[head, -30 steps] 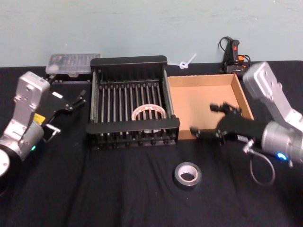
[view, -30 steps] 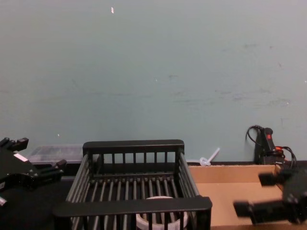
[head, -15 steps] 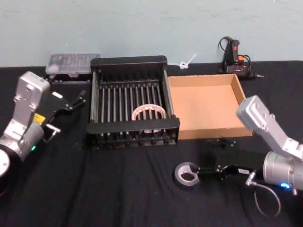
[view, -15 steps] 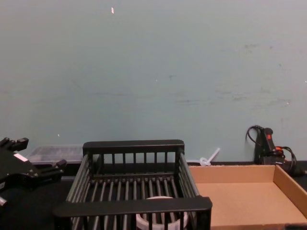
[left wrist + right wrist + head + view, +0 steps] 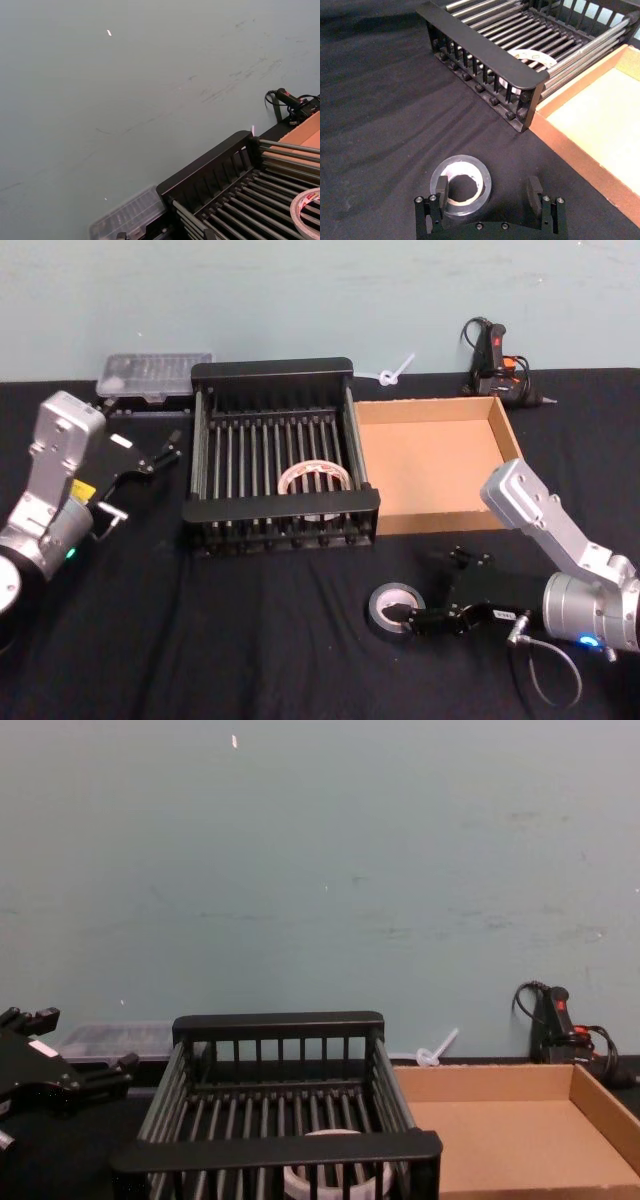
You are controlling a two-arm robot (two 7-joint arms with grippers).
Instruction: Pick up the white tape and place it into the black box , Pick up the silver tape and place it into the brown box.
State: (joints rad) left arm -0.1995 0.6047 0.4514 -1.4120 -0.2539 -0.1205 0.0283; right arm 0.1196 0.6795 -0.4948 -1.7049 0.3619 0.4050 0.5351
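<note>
Right hand [image 5: 489,195] open, one finger above glossy silver tape [image 5: 461,185] ring | white tape [image 5: 314,478] partly hidden behind slatted black box [image 5: 281,510] | left hand [image 5: 150,455] seemingly open.

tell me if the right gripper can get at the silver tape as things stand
Probably yes. The right gripper is open and low at the silver tape, one finger still above the roll, the other outside it. Only bare black cloth surrounds the roll.
</note>
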